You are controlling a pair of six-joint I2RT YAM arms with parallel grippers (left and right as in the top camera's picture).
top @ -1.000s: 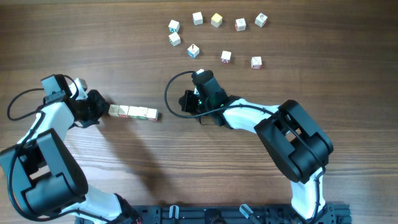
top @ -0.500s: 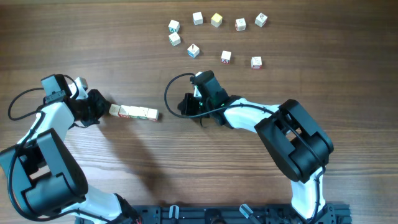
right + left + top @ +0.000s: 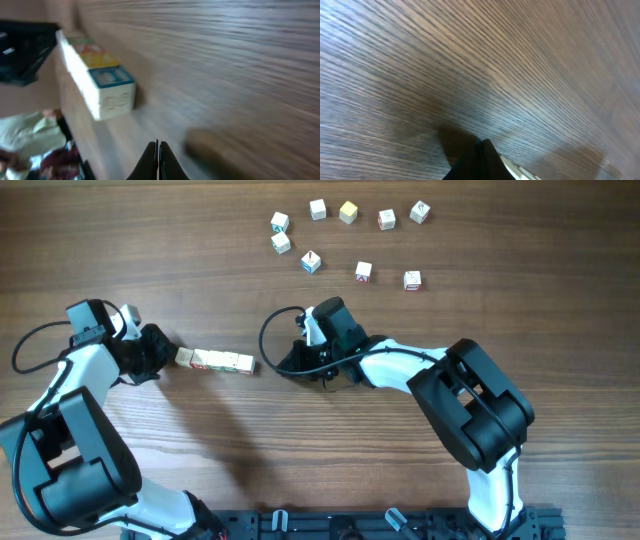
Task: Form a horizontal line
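Only the right gripper [image 3: 280, 363], a black two-finger pincer, has moved since a second ago: it has slid to the left, nearer to the row of cubes, while the other arm and the row have not moved. At the left side, the black left gripper [image 3: 167, 354] lies low over the brown wooden table [image 3: 120, 240]. Its fingers are pressed together and empty, just at the left end of the horizontal line [image 3: 215, 361] of five small whitish cubes with red and green marks. It probably serves as a stop there. The right gripper is also pinched closed and holds nothing. It is near the right end of the line but not touching, probably ready to push the cubes tight. Above, small whitish loose cubes [image 3: 311, 261] lie scattered, well apart.
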